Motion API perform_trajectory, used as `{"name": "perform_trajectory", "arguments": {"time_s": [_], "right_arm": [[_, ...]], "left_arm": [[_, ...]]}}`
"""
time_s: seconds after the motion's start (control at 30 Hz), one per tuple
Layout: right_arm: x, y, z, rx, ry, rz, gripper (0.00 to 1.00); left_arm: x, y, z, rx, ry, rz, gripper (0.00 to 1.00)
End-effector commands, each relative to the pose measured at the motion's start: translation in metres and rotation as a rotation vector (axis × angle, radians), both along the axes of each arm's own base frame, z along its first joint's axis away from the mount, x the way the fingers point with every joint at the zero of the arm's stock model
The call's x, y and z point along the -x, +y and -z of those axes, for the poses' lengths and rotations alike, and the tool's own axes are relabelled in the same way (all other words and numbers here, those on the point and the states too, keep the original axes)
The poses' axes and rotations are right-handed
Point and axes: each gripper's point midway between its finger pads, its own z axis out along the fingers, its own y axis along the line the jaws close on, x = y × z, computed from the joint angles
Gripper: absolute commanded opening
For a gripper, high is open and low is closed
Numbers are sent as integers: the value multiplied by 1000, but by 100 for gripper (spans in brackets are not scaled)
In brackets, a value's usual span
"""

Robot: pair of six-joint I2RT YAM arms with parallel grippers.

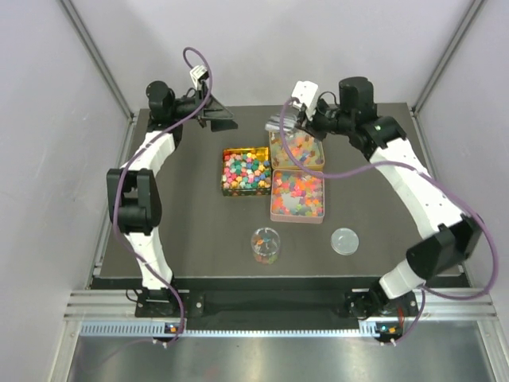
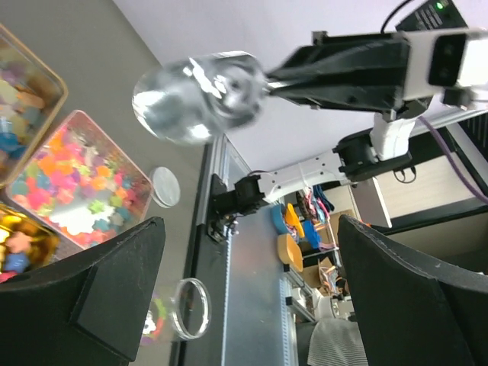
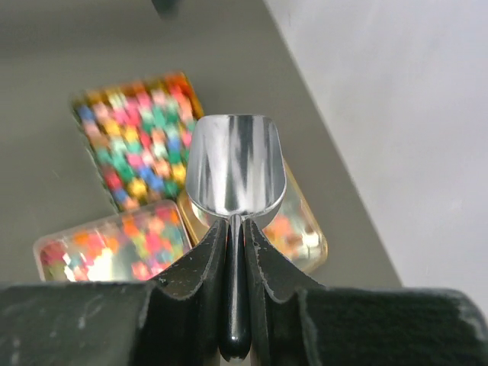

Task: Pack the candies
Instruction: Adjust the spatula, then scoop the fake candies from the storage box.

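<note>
The candies fill three tins mid-table: star-shaped pieces in a gold tin [image 1: 245, 171] [image 3: 137, 137], gummy pieces in a pink tin [image 1: 297, 196] [image 2: 84, 179] and in a gold tin [image 1: 297, 150] [image 3: 305, 236] behind it. My right gripper [image 1: 301, 119] [image 3: 235, 252] is shut on the black handle of a silver scoop [image 3: 235, 168] [image 2: 200, 97], which hangs above the back gold tin with its bowl empty. My left gripper [image 1: 216, 119] [image 2: 252, 297] is open at the back left, above the table, holding nothing.
A small clear jar [image 1: 266, 245] [image 2: 179, 309] with a few candies stands near the front centre. Its round lid [image 1: 344, 239] [image 2: 165, 187] lies to the right of it. White walls enclose the table on three sides.
</note>
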Motion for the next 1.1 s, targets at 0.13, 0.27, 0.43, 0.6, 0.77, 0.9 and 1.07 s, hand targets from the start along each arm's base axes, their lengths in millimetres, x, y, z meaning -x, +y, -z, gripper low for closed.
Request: {"name": "perform_trajectory", "arguments": {"time_s": [0.13, 0.27, 0.43, 0.6, 0.77, 0.9, 1.07], "right_arm": [[-62, -69, 32, 138, 75, 168, 0], [-77, -68, 11, 101, 51, 185, 0], [-89, -77, 27, 181, 148, 243, 0], [-84, -88, 78, 364, 295, 299, 0], [-78, -88, 110, 441, 411, 333, 0], [-76, -86, 123, 492, 435, 360, 0], [-73, -88, 139, 544, 487, 377, 0]], "left_arm": [[-30, -17, -49, 23, -322, 6, 99], [-39, -28, -131, 53, -690, -206, 99], [-153, 15, -68, -351, -709, -708, 99], [-227, 79, 52, -777, -630, -997, 99], [-260, 60, 91, -810, -640, -1002, 93], [-275, 30, 136, -836, -672, -934, 92], [-277, 3, 157, -813, -682, -896, 92]]}}
